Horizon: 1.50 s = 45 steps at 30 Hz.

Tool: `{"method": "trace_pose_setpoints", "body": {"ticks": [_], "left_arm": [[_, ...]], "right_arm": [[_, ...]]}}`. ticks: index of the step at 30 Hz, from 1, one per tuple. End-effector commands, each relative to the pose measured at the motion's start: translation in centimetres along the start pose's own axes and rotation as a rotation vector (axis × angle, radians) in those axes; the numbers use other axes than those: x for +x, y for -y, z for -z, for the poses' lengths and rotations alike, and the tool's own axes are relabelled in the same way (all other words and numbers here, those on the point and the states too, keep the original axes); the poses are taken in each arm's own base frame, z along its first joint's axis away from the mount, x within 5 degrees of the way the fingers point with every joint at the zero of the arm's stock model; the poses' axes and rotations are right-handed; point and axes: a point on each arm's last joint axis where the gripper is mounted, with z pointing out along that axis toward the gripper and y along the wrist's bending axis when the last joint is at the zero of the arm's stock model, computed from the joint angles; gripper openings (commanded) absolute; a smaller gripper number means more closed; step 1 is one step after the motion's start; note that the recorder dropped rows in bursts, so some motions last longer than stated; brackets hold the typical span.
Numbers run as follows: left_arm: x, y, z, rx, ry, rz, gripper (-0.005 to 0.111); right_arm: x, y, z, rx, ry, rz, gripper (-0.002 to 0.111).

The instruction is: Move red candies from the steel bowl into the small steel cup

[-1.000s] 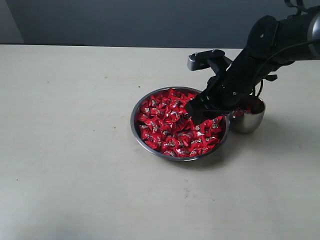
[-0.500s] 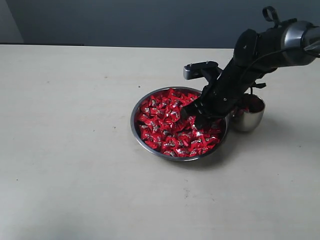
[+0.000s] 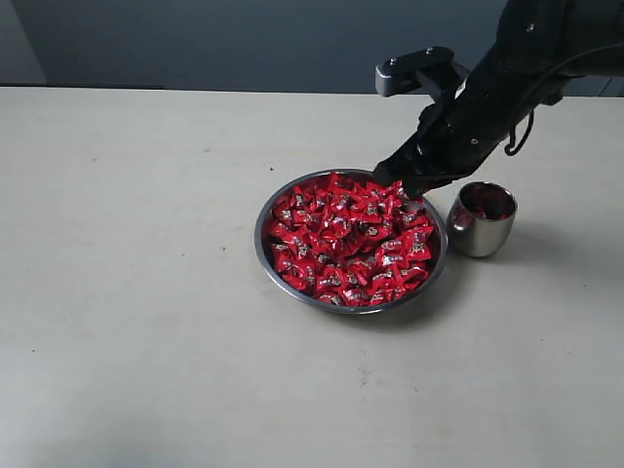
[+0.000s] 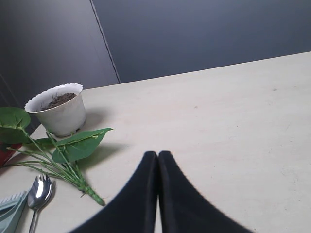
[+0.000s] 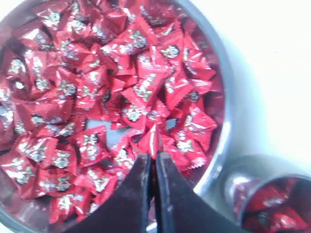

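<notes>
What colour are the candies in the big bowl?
The candies are shiny red with little dark-and-white marks, clearest in the right wrist view.

A pale beige table (image 3: 146, 292) meets a dark grey wall (image 3: 244, 39).

Steel bowl (image 3: 259, 234), small steel cup (image 3: 478, 237): polished, mirror-shiny. Red candies (image 3: 341, 239): glossy crinkled foil. Table (image 3: 146, 292): matt, smooth.

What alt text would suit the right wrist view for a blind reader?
A black claw pinches one red candy over a steel bowl heaped with red candies; a small steel cup beside it holds more.
</notes>
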Motion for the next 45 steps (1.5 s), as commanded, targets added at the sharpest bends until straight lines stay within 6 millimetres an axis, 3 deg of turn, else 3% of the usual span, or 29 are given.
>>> {"method": "trace_pose_setpoints", "body": {"ticks": [1, 11, 16, 25, 28, 32, 34, 40, 45], "left_arm": [[0.0, 0.0, 0.0, 0.002, 0.012, -0.001, 0.0], [0.0, 0.0, 0.0, 0.002, 0.012, -0.001, 0.0], [0.0, 0.0, 0.0, 0.002, 0.012, -0.001, 0.0], [0.0, 0.0, 0.0, 0.002, 0.012, -0.001, 0.0], [0.0, 0.0, 0.0, 0.002, 0.012, -0.001, 0.0], [0.0, 0.0, 0.0, 0.002, 0.012, -0.001, 0.0], [0.0, 0.0, 0.0, 0.002, 0.012, -0.001, 0.0], [0.0, 0.0, 0.0, 0.002, 0.012, -0.001, 0.0], [0.0, 0.0, 0.0, 0.002, 0.012, -0.001, 0.0]], "right_arm": [[0.3, 1.4, 1.3, 0.136, -0.021, 0.002, 0.0], [2.5, 7.6, 2.6, 0.169, -0.042, -0.235, 0.0], [3.0, 8.8, 2.9, 0.113, -0.022, -0.3, 0.0], [3.1, 8.6, 0.5, 0.019, -0.049, -0.3, 0.001], [3.1, 8.6, 0.2, 0.015, -0.056, -0.303, 0.012], [3.1, 8.7, 0.2, 0.018, -0.055, -0.299, 0.037], [3.1, 8.7, 0.2, 0.017, -0.056, -0.299, 0.043], [2.4, 7.5, 1.0, -0.046, -0.006, -0.308, 0.04], [1.0, 4.2, 0.5, -0.147, 0.017, -0.225, 0.04]]}}
